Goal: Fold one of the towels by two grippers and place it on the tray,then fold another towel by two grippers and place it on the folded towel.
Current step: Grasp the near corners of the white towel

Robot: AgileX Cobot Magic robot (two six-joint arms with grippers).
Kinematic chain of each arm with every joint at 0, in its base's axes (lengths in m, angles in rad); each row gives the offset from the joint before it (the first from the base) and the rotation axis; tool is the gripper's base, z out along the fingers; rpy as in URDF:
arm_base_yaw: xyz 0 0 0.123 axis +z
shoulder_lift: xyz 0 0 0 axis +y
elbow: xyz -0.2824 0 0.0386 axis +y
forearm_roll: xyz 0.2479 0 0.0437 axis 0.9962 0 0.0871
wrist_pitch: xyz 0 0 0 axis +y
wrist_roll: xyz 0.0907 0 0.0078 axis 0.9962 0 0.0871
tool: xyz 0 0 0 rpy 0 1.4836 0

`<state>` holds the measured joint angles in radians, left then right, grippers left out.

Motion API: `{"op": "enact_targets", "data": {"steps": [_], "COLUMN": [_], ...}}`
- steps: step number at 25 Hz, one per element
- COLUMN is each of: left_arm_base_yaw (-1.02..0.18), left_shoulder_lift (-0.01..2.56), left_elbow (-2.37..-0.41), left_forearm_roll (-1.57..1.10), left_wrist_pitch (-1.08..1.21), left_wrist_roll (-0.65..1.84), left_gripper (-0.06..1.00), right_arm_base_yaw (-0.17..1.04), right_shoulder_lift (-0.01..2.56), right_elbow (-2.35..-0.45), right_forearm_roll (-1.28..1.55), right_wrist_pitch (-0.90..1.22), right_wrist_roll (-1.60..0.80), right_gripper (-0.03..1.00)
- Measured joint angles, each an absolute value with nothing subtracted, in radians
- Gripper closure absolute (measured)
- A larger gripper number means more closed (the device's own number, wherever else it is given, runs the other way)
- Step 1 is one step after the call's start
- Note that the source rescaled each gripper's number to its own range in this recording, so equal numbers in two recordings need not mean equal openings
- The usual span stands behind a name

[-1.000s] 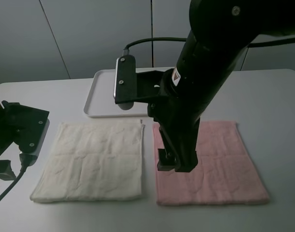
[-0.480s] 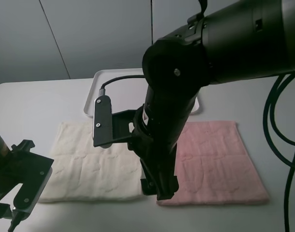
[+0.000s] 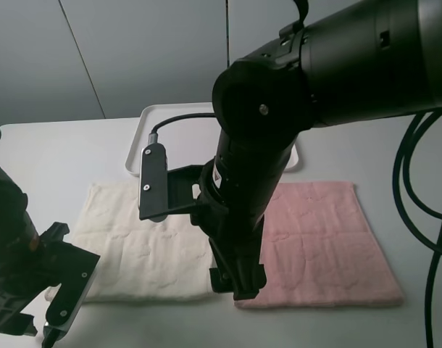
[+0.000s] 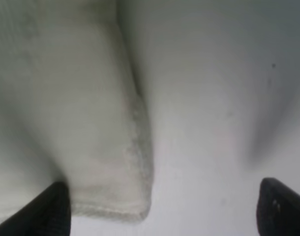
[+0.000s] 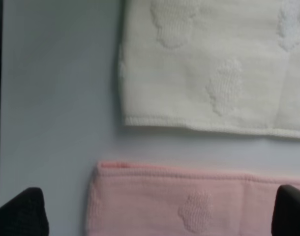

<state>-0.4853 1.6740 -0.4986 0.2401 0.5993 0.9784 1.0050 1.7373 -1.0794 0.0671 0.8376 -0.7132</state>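
While the left gripper [image 4: 167, 209] and right gripper [image 5: 157, 211] stand spread and empty, nothing is gripped.
Left gripper hangs over the near left corner of the cream towel [image 3: 141, 246]; right gripper hangs over the narrow gap between cream towel and pink towel [image 3: 322, 246], at their near corners. Likely fault: right jaws close on the pink hem, or both hems, since these lie just beside each other. Second fault: a shallow bite lets a corner slip and skews the fold. Both towels lie flat on a white table [image 3: 54, 152]; the white tray [image 3: 138, 148] sits behind them, no towel seen on it; grey wall panels [image 3: 134, 51] stand beyond.
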Motion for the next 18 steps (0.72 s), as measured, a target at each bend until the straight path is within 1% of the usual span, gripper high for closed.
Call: {"op": "enact_targets", "data": {"steps": [9, 18], "left_arm_base_yaw": [-0.487, -0.487], "left_shoulder_lift": [1.676, 1.721], "left_elbow": [-0.499, -0.503], "left_forearm_roll": [0.263, 0.252], "left_wrist_pitch": [0.545, 0.541], "left_wrist_roll": [0.945, 0.945], "left_gripper": [-0.03, -0.03], "right_arm_base_yaw": [1.005, 1.012], "right_shoulder_lift": [1.790, 1.816], "right_elbow": [-1.080, -1.080], "right_forearm_roll": [0.067, 0.092], "right_wrist_pitch": [0.841, 0.841], "right_wrist_roll": [-0.693, -0.692], "right_gripper": [-0.02, -0.02]}}
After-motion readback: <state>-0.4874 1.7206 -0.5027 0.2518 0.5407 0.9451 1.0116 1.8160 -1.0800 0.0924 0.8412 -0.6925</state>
